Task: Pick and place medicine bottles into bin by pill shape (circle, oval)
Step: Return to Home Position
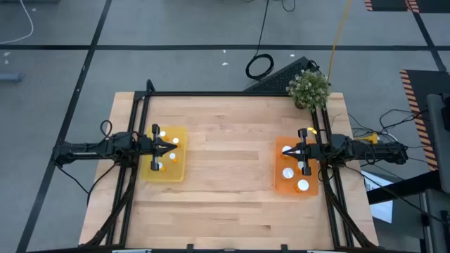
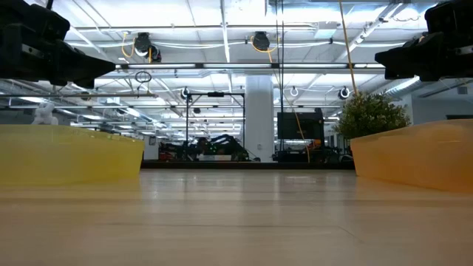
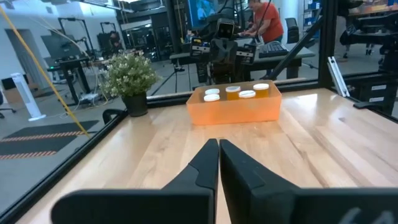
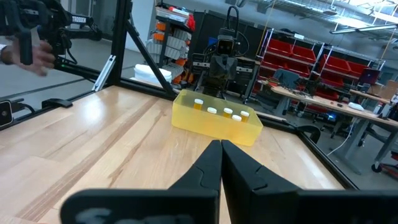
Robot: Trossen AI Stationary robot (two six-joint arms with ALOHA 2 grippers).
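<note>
Medicine bottles point(image 1: 161, 134) white-capped, standing in yellow bin point(image 1: 180, 171) at table's left and orange bin point(image 1: 279, 182) at right, with left gripper point(image 1: 163, 147) and right gripper point(image 1: 294, 152) hovering over them, fingers pressed together, potted plant point(image 1: 309, 88) far right.

Yellow bin point(image 1: 166, 171), orange bin point(image 1: 290, 184), white-capped amber bottles point(image 1: 287, 173).

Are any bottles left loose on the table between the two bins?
No: the high view shows bare wood between the yellow bin and the orange bin, and every bottle sits inside a bin.
</note>
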